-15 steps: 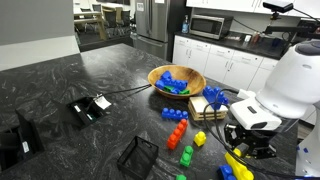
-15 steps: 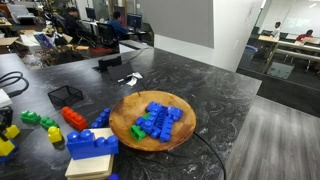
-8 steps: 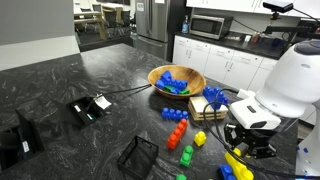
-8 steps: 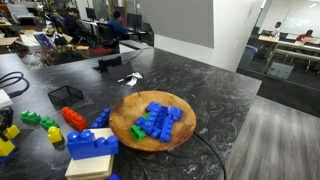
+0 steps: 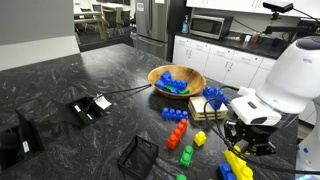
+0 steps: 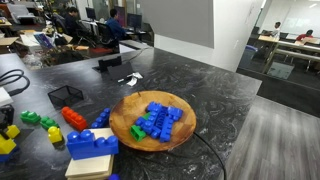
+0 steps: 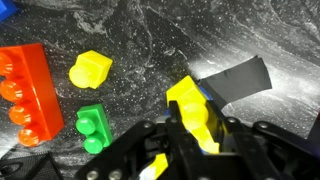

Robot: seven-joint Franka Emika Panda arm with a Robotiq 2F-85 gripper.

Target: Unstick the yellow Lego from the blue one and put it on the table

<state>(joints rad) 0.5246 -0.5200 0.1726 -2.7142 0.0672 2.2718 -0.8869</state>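
In the wrist view my gripper [image 7: 198, 128] is shut on the yellow Lego [image 7: 188, 100], which stands tilted between the fingers. A thin edge of the blue one [image 7: 204, 93] shows behind it. In an exterior view the gripper [image 5: 246, 147] hangs low over the black marbled table [image 5: 90, 80] at the right, with the yellow Lego [image 5: 238, 163] and a blue brick [image 5: 228, 172] right below it. Whether the two are still joined is hidden by the fingers.
A red brick [image 7: 25, 85], a small yellow piece [image 7: 90, 68] and a green piece [image 7: 92, 125] lie beside the gripper. A wooden bowl of blue and green bricks [image 5: 176, 80] [image 6: 155, 120], a blue brick on a wood block [image 6: 92, 145] and a black wire basket [image 5: 138, 155] stand nearby.
The arm and gripper have shifted very slightly upward; the bricks on the table have not moved.
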